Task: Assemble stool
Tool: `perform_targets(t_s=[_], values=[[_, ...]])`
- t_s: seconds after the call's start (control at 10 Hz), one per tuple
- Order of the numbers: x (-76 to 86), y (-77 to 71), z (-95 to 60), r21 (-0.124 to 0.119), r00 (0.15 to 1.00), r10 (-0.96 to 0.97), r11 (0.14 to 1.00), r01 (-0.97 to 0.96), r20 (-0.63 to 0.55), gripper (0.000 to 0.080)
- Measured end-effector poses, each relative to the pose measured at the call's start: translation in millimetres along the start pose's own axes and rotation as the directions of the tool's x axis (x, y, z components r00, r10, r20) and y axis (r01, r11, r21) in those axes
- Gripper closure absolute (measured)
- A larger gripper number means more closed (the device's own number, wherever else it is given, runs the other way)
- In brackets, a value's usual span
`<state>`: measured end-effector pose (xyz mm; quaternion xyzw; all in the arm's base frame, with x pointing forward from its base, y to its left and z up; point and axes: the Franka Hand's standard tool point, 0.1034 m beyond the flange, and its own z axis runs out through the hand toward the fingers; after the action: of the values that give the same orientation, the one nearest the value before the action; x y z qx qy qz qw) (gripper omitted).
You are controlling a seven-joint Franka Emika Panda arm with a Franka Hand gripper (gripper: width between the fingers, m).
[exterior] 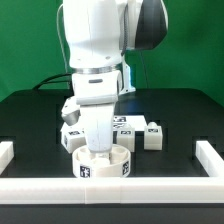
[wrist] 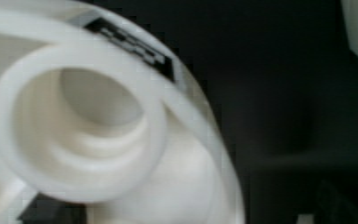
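Seat: the round white seat is sitting flat on the table, directly under the jaws. Its rim is showing on either side of them, and black-and-white square tags are facing outward on its side wall.
Seat up close: in the wrist view the seat is filling most of the picture. It is smooth, glossy white plastic, blurred by nearness.
Hollow: a round stepped hollow is sinking into the seat's surface, with soft curved walls.
Tag: one dark tag is lying on the seat near its edge, too blurred to read.
Gripper: the gripper is hanging straight down with its tip at the seat's top. Whether it is touching the plastic cannot be told.
Jaws: they are standing spread wide and are clasping nothing that shows.
Legs: small blocky white legs are lying beyond the jaws, behind the seat. One is towards the exterior view's right, one is close behind, and one is towards the exterior view's left. All are carrying square tags.
Table: the flat, matte black table is lying under the jaws and the parts.
Rails: long white square-edged rails are bordering the table, well apart from the jaws.
Arm: the rounded, glossy white arm is rising above the jaws.
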<state>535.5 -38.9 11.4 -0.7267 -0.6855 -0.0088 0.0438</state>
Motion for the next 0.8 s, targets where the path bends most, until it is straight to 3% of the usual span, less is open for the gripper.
perform_targets(t_s=[0.1,0.4,0.5,0.6,0.7,0.8], values=[[-0.8,-0.1,0.1,0.000,1.000,0.001,1.000,-0.001,0.000,0.0150],[-1.2,-0.6,0.4,0.001,1.000,0.002,1.000,-0.002,0.000,0.0547],[-1.4,-0.8,0.5,0.001,1.000,0.002,1.000,-0.002,0.000,0.0547],[-1.5,-0.9,0.6,0.002,1.000,0.003,1.000,-0.003,0.000,0.0720],[-1.6,-0.7,0.4,0.001,1.000,0.003,1.000,-0.003,0.001,0.0769],[-1.7,-0.7,0.4,0.001,1.000,0.003,1.000,-0.003,0.001,0.0769]])
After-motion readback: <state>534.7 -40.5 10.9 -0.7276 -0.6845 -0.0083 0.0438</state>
